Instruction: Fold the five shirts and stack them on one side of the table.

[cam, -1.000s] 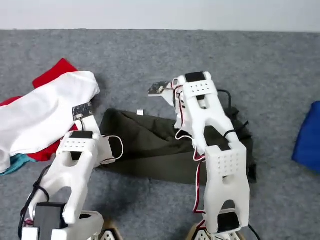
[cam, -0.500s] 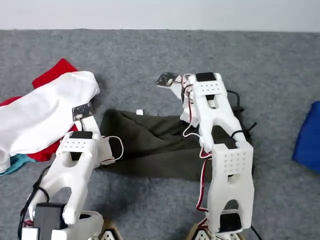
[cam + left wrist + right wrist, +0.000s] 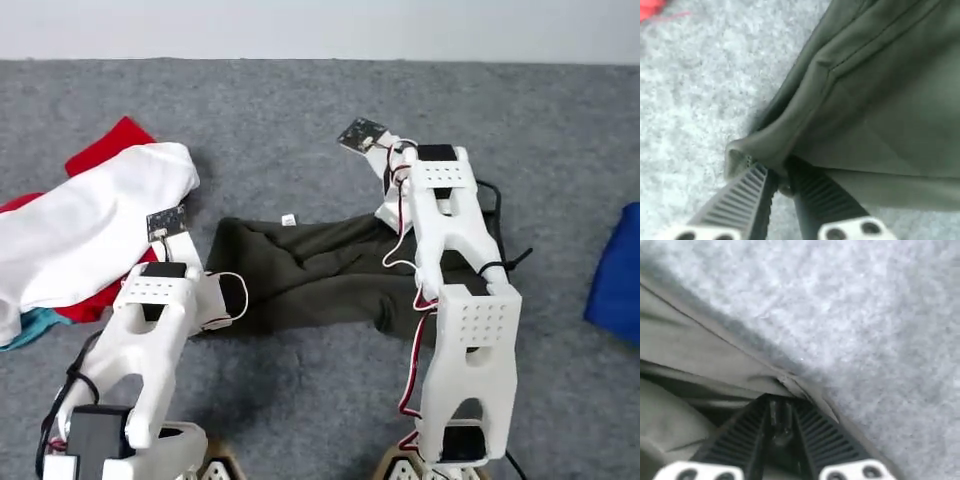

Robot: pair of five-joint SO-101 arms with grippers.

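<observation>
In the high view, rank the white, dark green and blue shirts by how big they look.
Largest: dark green shirt and white shirt, too alike to rank.
Smallest: blue shirt, cut off at the picture's edge.

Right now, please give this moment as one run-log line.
left gripper: shut on olive shirt | right gripper: shut on olive shirt | fold: unfinished

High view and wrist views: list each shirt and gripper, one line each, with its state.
dark green shirt: rumpled, held at both ends
white shirt: unfolded, heaped
red shirt: crumpled, partly covered
blue shirt: cut off, unclear
left gripper: shut on dark green shirt
right gripper: shut on dark green shirt
</observation>
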